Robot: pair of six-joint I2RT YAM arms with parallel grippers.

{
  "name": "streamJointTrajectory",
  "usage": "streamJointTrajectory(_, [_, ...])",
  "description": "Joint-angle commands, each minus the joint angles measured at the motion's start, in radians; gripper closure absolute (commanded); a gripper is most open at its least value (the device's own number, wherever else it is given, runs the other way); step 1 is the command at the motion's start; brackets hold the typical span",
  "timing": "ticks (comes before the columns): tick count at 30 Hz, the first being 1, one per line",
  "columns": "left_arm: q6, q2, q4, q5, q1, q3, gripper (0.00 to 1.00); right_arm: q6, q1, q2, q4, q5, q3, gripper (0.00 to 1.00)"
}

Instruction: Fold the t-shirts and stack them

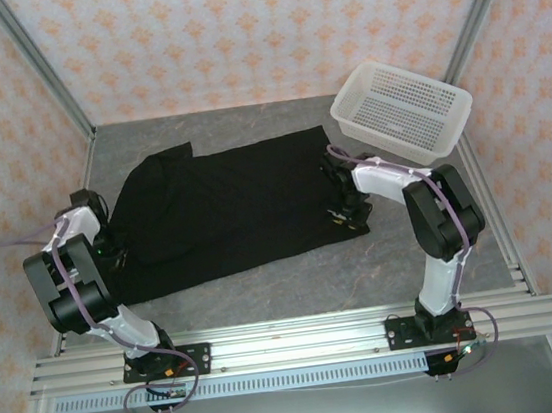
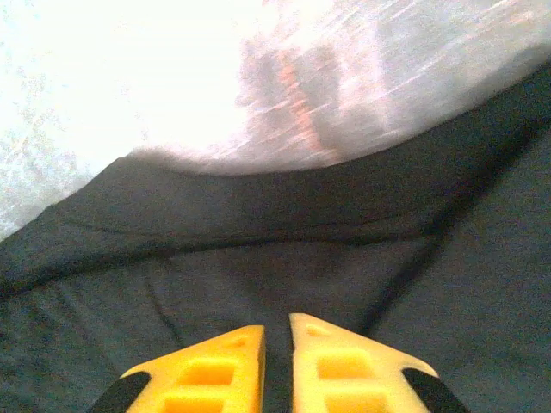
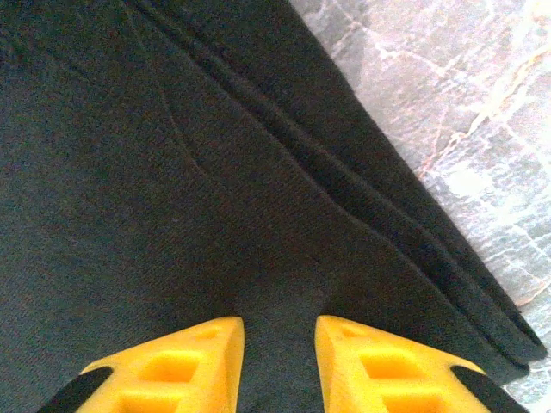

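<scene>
Lying flat: one black t-shirt (image 1: 226, 208); one white basket (image 1: 400, 109).

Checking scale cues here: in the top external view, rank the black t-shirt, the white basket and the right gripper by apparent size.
1. black t-shirt, spread across the table, clearly largest.
2. white basket, at the far right corner.
3. right gripper, smallest; dark against the shirt's right edge, so its outline is unsure.

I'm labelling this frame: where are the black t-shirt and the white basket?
black t-shirt (image 1: 226, 208), top external view, middle of the spread cloth.
white basket (image 1: 388, 134), top external view, its near wall.
</scene>
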Motion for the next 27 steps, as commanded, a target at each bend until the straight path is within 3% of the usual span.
streamJointTrajectory(1, [0.019,-0.037,-0.067,-0.009,-0.037,0.089,0.79,0.029,0.006,-0.03,-0.094,0.068,-0.051,0.67])
streamJointTrajectory(6, [0.023,-0.093,-0.12,-0.026,-0.101,0.173,0.7,0.035,0.005,-0.128,-0.064,0.073,-0.068,0.61])
streamJointTrajectory(12, [0.101,-0.082,-0.139,0.049,-0.166,0.197,0.65,-0.074,0.004,-0.21,-0.067,0.095,0.001,0.49])
streamJointTrajectory(16, [0.124,-0.141,-0.154,0.08,-0.183,0.084,0.64,-0.143,0.004,-0.192,-0.044,0.03,0.04,0.48])
streamJointTrajectory(21, [0.049,-0.234,-0.096,0.243,-0.19,-0.135,0.42,-0.154,0.005,-0.168,0.066,-0.092,0.025,0.41])
streamJointTrajectory(27, [-0.038,-0.249,0.101,0.288,-0.192,-0.268,0.34,-0.156,0.006,-0.151,0.16,-0.205,0.007,0.36])
